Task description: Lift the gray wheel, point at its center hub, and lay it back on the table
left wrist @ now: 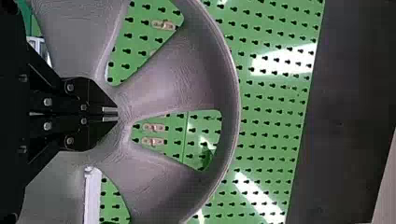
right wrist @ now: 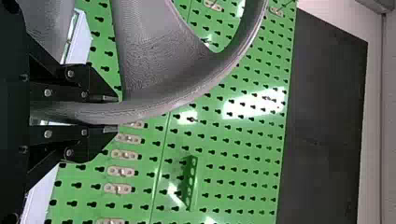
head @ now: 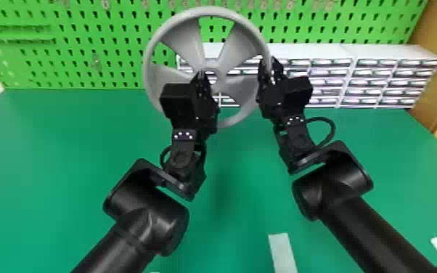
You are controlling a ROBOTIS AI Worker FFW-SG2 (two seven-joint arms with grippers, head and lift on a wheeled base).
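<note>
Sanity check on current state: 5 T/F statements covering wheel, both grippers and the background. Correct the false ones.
1. The right gripper has the gray wheel by its rim. True.
2. The left gripper is at the wheel's hub. True.
3. The left gripper's fingers are spread wide apart. False: they are closed together.
4. The wheel is lying flat, already put down. False: it is held up off the green table.
5. White drawer units stand at the back of the table, toward the right. True.
</note>
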